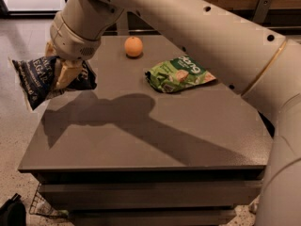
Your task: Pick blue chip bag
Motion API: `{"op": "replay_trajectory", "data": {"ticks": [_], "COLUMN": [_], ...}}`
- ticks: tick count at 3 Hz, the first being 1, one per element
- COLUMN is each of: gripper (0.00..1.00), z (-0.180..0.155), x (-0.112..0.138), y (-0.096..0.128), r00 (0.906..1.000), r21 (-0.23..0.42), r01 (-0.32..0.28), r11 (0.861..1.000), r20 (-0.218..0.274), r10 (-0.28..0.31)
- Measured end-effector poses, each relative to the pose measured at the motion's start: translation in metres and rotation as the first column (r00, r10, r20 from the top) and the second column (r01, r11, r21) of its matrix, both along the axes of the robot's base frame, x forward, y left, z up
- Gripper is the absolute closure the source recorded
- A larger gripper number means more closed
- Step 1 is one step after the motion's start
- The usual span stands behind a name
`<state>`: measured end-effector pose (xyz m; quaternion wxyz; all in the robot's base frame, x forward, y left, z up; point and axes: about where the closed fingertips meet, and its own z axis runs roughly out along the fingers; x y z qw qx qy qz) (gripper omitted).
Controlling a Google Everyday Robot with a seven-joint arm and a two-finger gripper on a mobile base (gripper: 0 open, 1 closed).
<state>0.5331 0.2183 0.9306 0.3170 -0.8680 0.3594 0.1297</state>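
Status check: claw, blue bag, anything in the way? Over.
Claw at left edge of table, shut on blue chip bag. Bag looks lifted off the surface. Green snack bag and orange lie apart, not in the way.

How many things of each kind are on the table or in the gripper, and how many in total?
Snack bags: 2, namely the blue chip bag, which the gripper holds at the left edge of the table, and the green snack bag lying on the table.
Fruit: 1, an orange at the far side of the table.
Total: 3
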Motion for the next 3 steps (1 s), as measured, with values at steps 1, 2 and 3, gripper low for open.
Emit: {"op": "replay_trajectory", "data": {"ticks": [1,2,3], "gripper": [1.00,1.00,1.00], "z": [0.032,0.056,0.063], "x": [-0.002,-0.006,-0.007], "y": [-0.022,-0.040,-0.055], "r00": [0.9977,0.9917,0.9826], "r21": [0.078,0.150,0.211], "r01": [0.002,0.006,0.013], "r11": [0.997,0.989,0.977], "r20": [0.067,0.126,0.179], "r10": [-0.007,-0.025,-0.051]}}
